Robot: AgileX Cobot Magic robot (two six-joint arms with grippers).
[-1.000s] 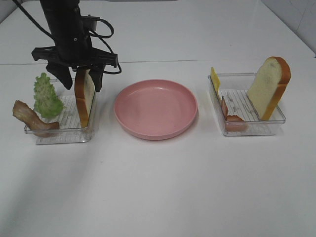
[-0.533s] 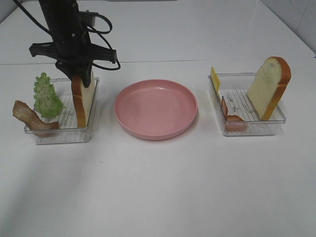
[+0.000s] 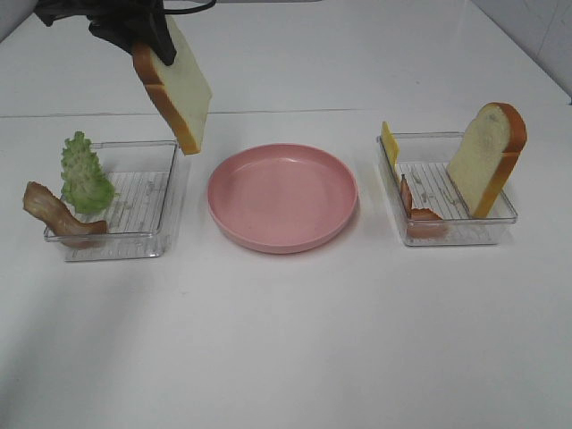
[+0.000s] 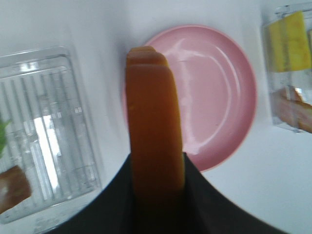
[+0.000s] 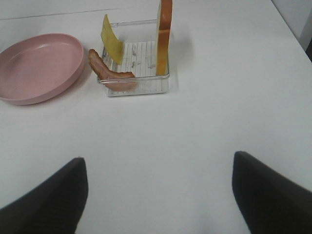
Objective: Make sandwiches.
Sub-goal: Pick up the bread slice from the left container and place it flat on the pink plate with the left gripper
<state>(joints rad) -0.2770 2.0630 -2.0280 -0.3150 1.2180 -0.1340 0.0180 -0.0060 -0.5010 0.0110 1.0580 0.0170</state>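
We see a plain white tabletop [image 3: 286, 357] carrying three things in a row, set close together: a clear ribbed plastic tray [image 3: 107, 250] at the left, a round pink plate [image 3: 282, 198] between, and a second clear plastic tray [image 3: 451, 236] at the right.

Pink plate [image 3: 282, 197]: round, shallow, at the middle of the white table [image 3: 295, 349]
Left tray [image 3: 143, 192]: clear, ribbed floor, just beside the plate
Right tray [image 3: 438, 192]: clear, ribbed, near the plate's other side

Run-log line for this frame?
left tool: shut on bread slice, airborne between left tray and pink plate | right tool: open, holding nothing
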